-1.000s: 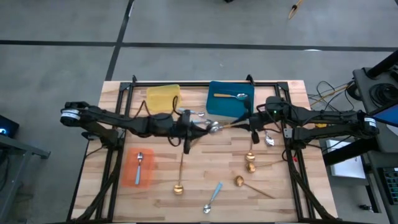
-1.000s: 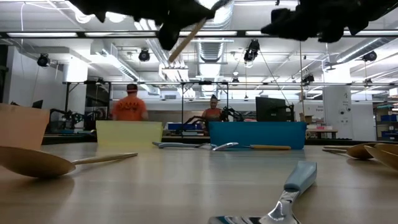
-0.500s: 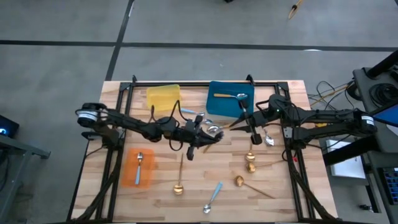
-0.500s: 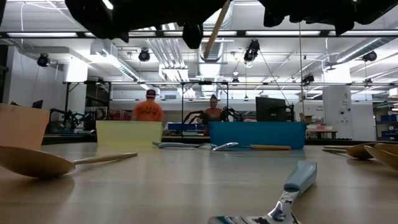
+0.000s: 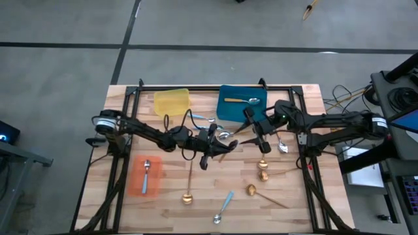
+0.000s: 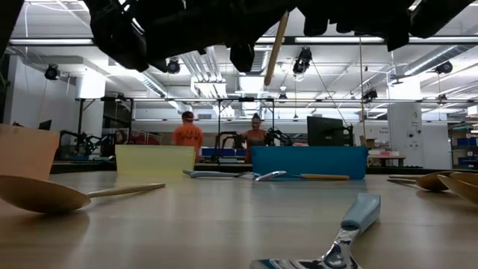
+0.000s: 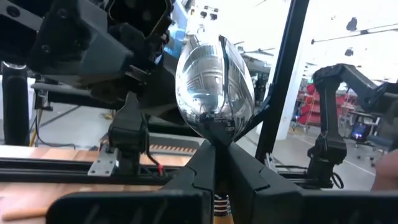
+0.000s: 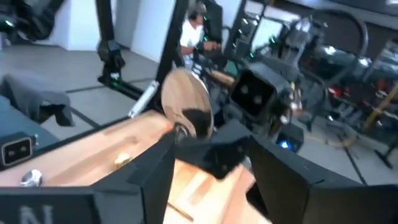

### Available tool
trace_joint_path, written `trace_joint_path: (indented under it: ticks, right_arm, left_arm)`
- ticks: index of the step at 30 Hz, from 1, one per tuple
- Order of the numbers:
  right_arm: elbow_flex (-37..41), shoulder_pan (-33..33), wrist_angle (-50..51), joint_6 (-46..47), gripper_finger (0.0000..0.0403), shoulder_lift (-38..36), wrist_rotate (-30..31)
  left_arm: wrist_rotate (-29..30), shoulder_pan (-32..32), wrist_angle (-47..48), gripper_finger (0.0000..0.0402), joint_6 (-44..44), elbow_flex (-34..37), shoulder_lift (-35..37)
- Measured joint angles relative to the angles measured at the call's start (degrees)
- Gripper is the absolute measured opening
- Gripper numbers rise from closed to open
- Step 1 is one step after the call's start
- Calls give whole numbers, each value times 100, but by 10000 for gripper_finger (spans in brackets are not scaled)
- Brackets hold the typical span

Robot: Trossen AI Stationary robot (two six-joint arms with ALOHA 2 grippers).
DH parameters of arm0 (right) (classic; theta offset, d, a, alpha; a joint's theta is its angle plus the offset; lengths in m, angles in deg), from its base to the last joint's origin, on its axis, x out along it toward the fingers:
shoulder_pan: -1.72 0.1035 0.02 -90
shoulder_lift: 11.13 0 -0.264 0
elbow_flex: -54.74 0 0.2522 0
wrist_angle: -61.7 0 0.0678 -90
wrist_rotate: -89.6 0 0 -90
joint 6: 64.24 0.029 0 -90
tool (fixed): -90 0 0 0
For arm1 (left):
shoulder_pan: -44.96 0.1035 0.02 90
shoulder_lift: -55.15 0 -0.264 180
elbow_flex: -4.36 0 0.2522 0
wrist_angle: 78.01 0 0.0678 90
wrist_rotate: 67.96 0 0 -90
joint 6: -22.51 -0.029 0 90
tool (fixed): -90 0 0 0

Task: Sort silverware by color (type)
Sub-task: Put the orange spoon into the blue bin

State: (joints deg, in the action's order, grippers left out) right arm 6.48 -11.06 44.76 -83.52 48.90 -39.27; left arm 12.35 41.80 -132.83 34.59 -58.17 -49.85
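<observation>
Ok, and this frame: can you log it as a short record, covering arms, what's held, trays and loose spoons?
left gripper: over mid-table, shut on the orange-handled spoon, bowl sticking out past the fingers
right gripper: open, close to that spoon's bowl
blue tray: one orange-handled spoon inside
orange tray: one blue-handled spoon inside
yellow tray: no spoon visible
loose on table: several gold spoons, a blue-handled spoon
</observation>
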Motion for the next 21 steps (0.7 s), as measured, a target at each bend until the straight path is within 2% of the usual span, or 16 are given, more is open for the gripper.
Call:
trace_joint_path:
  ticks: [4,11,21]
  right_arm:
    - [0,-2,-422,123,208,219,-472]
    - [-184,8,-762,373,209,639,-625]
    - [-696,11,-740,448,205,1277,-2433]
  left_arm:
    - [1,7,-221,2,43,-2,-163]
    - [2,7,-257,2,46,-282,-466]
    - [-563,33,-388,2,103,-881,-994]
